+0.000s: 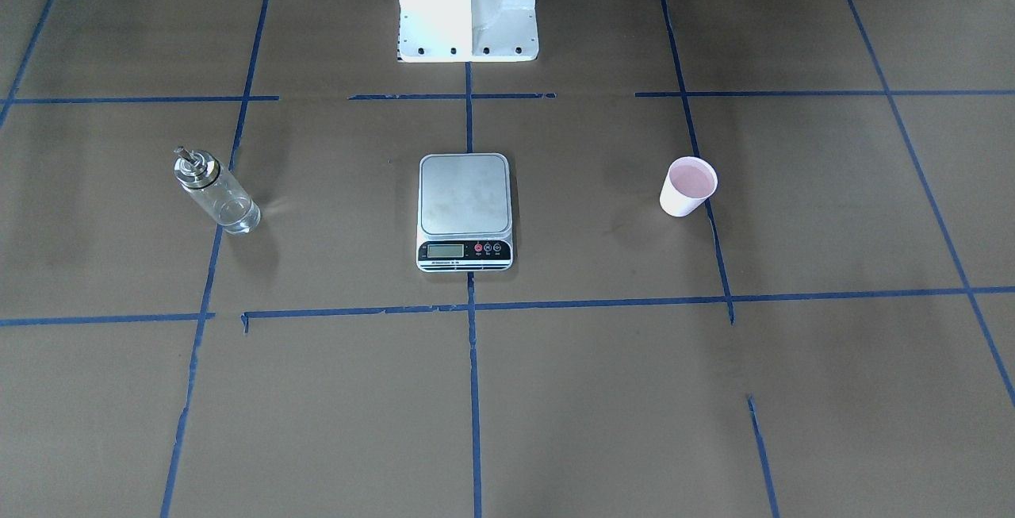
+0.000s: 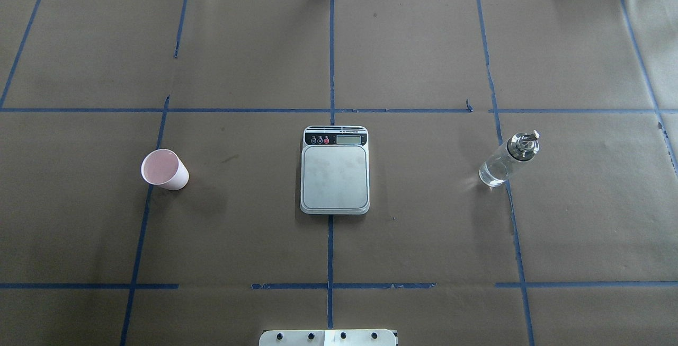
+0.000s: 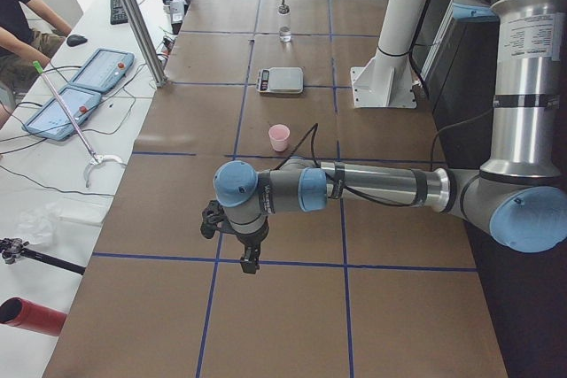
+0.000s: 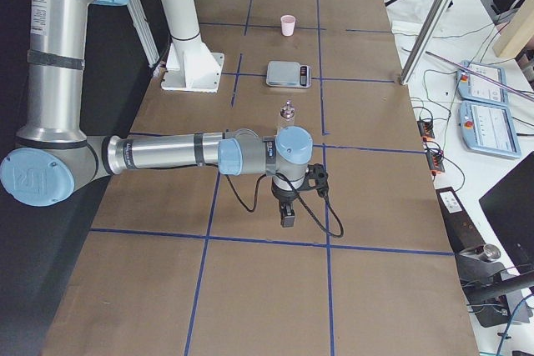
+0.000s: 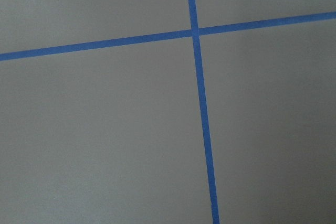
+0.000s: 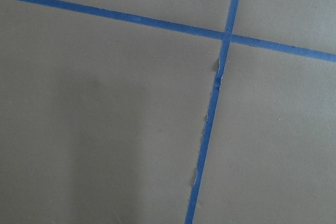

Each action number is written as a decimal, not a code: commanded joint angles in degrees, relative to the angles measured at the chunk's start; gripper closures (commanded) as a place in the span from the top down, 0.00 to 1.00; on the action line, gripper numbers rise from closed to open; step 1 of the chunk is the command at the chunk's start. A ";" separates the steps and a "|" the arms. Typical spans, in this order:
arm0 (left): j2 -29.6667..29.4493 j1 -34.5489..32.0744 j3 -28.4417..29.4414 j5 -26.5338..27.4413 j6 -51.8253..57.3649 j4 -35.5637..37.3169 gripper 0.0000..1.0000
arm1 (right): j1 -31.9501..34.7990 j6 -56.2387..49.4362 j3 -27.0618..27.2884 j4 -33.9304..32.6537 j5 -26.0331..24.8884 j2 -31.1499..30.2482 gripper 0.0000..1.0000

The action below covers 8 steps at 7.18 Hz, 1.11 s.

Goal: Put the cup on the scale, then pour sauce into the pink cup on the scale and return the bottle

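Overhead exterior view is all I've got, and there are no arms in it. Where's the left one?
Observer: The exterior left view shows the left hand pointing down over the table, past the cup from the scale.
Operator: Open or shut?
Observer: Cannot tell; its wrist camera shows only crossing blue tape.
Operator: And the right?
Observer: The right hand hangs beyond the bottle, away from the scale.

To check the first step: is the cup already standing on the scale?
No, the cup stands on the table, well apart from the scale, on the robot's left side.
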 commanded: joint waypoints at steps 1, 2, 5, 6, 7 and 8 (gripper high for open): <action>-0.20 0.00 -1.09 0.00 0.26 0.79 1.00 | 0.00 0.00 0.00 0.00 0.09 -0.03 1.00; -0.03 -0.18 -2.05 -0.08 0.26 1.05 1.00 | 0.00 0.09 0.09 0.00 0.09 -0.03 1.00; 0.94 -0.79 -5.04 -0.26 0.35 0.36 1.00 | 0.00 0.09 0.17 0.09 0.09 -0.03 1.00; 0.16 -0.70 -4.44 -0.35 0.27 0.35 1.00 | 0.00 0.09 0.17 0.09 0.17 -0.03 1.00; -0.11 -0.79 -5.57 -0.52 0.09 0.09 1.00 | 0.00 0.09 0.35 0.09 0.26 -0.03 1.00; -0.20 -0.79 -5.75 -0.96 -0.43 0.26 1.00 | 0.00 0.18 0.52 0.17 0.18 -0.03 1.00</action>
